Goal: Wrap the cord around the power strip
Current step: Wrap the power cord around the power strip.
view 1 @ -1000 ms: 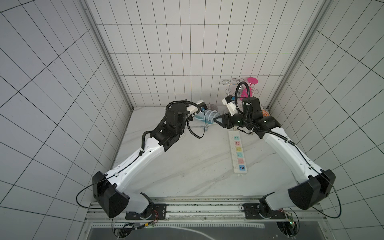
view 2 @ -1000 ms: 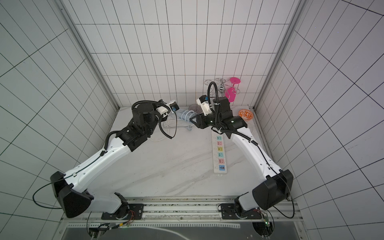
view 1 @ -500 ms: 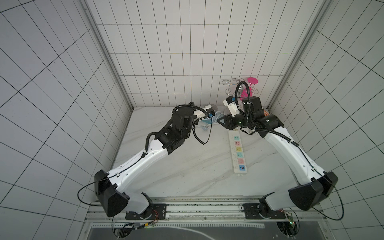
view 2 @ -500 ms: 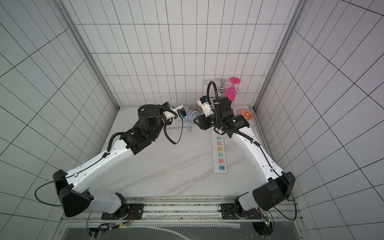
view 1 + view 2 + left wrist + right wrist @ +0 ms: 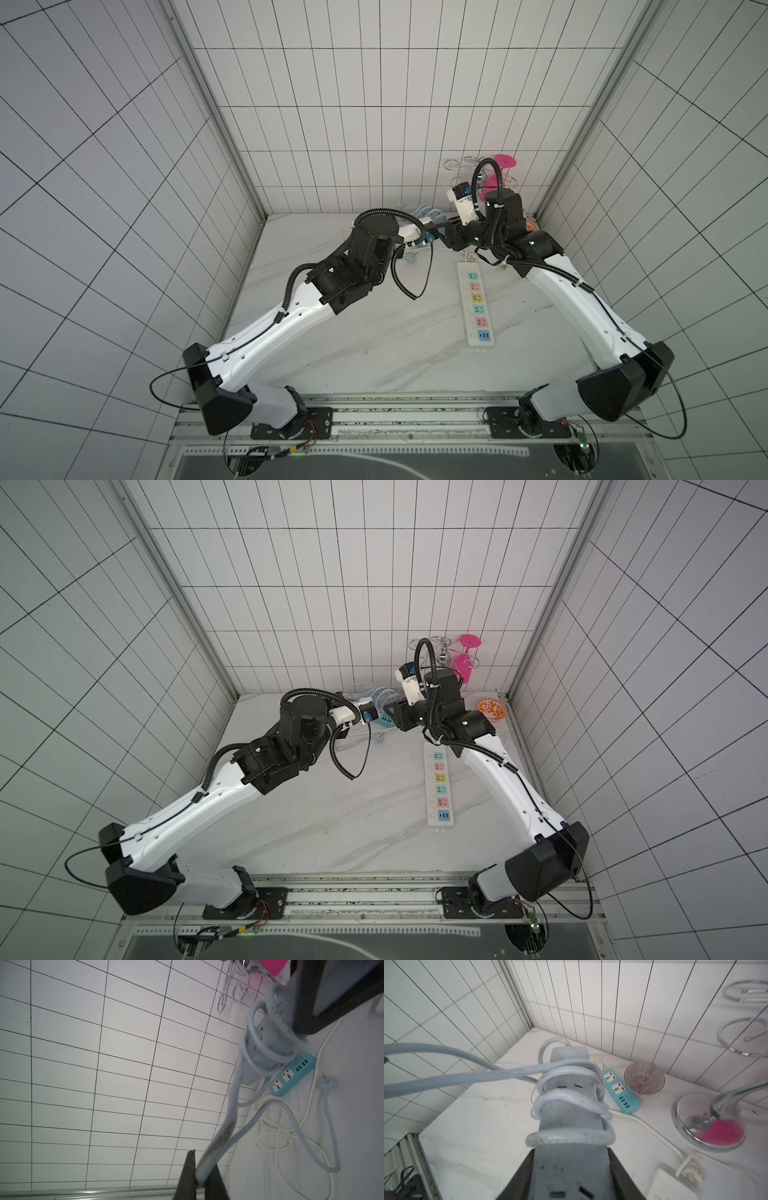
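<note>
Mid-wrap: power strip [image 5: 566, 1113] held up off the surface [image 5: 374, 332], cord [image 5: 220, 1136] pulled out for another turn.
Surface: the work sits at its 12 o'clock, by the far wall, in both top views. Power strip: raised clear of the surface with one end clamped in the right claw [image 5: 570, 1153], likely so the cord can pass all the way round; its free end points away from that claw. Cord: about three loose coils round the strip, then a straight run out to the left claw [image 5: 201, 1178], which is pinched shut on it just beside the strip, toward 9 o'clock in the top views. That pull looks meant to keep the coils snug. The slack tail loops across the surface near the small teal strip [image 5: 293, 1073] and ends at the plug [image 5: 327, 1082], lying flat. Judging by the tail, a few turns remain.
</note>
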You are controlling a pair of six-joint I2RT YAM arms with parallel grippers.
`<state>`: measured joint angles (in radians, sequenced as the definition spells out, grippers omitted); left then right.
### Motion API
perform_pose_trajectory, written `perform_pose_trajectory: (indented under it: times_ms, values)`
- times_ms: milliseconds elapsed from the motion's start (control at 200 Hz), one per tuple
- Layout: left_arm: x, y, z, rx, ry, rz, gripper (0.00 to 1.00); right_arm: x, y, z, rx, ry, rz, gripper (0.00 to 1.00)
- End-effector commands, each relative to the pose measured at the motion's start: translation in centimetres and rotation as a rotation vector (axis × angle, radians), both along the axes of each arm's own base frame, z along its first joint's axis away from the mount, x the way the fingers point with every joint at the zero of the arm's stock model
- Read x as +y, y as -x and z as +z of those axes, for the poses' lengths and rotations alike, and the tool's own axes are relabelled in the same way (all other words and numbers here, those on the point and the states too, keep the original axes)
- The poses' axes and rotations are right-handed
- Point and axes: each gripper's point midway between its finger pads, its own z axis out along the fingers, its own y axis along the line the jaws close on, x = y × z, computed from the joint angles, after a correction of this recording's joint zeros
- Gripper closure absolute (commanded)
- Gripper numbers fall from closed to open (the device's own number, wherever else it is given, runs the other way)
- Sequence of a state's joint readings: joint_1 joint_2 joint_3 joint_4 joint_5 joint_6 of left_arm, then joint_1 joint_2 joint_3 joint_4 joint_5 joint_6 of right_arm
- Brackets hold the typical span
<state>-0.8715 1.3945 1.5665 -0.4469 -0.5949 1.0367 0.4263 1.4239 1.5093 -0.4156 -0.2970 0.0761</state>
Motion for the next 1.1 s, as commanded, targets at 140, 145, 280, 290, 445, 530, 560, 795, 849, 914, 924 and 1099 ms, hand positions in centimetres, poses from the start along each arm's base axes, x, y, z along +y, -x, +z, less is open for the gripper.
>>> perform_pose_trajectory:
  times_ms: [140, 145, 280, 290, 445, 530, 560, 795, 849, 914, 924, 1099]
  values:
    - [-0.3, 4.6, 8.9, 0.021, 0.510, -0.207, 1.00, -2.4, -2.5, 3.9, -0.144, -0.261, -0.116, 1.00]
    - [-0.4, 4.6, 9.0, 0.022, 0.514, -0.212, 1.00, -2.4, -2.5, 4.0, -0.146, -0.265, -0.113, 1.00]
    - [-1.5, 6.0, 8.5, 0.071, 0.592, -0.324, 1.00, -2.0, -0.7, 8.5, -0.243, -0.385, -0.005, 1.00]
    - [-1.5, 6.1, 8.4, 0.073, 0.597, -0.330, 1.00, -2.0, -0.5, 8.8, -0.249, -0.393, 0.005, 1.00]
    - [-2.7, 7.8, 6.6, 0.117, 0.672, -0.456, 1.00, -2.3, 2.6, 13.8, -0.365, -0.487, 0.113, 1.00]
    - [-3.5, 8.5, 5.7, 0.139, 0.711, -0.520, 1.00, -2.5, 4.4, 16.3, -0.419, -0.523, 0.166, 1.00]
    - [-3.7, 8.8, 5.6, 0.145, 0.733, -0.543, 1.00, -2.5, 4.9, 17.0, -0.428, -0.535, 0.186, 1.00]
    - [-6.5, 9.5, 3.9, 0.244, 0.860, -0.681, 0.89, -2.5, 8.5, 20.2, -0.498, -0.635, 0.302, 1.00]
    - [-6.9, 9.5, 3.8, 0.257, 0.878, -0.692, 0.86, -2.4, 8.8, 20.1, -0.498, -0.644, 0.317, 1.00]
    - [-7.2, 9.4, 3.7, 0.266, 0.888, -0.697, 0.83, -2.4, 9.3, 20.0, -0.497, -0.655, 0.333, 1.00]
    - [-7.2, 9.4, 3.6, 0.267, 0.888, -0.697, 0.83, -2.4, 9.4, 19.9, -0.495, -0.658, 0.337, 1.00]
    - [-7.2, 9.4, 3.0, 0.270, 0.907, -0.703, 0.78, -2.5, 10.7, 20.5, -0.520, -0.687, 0.377, 1.00]
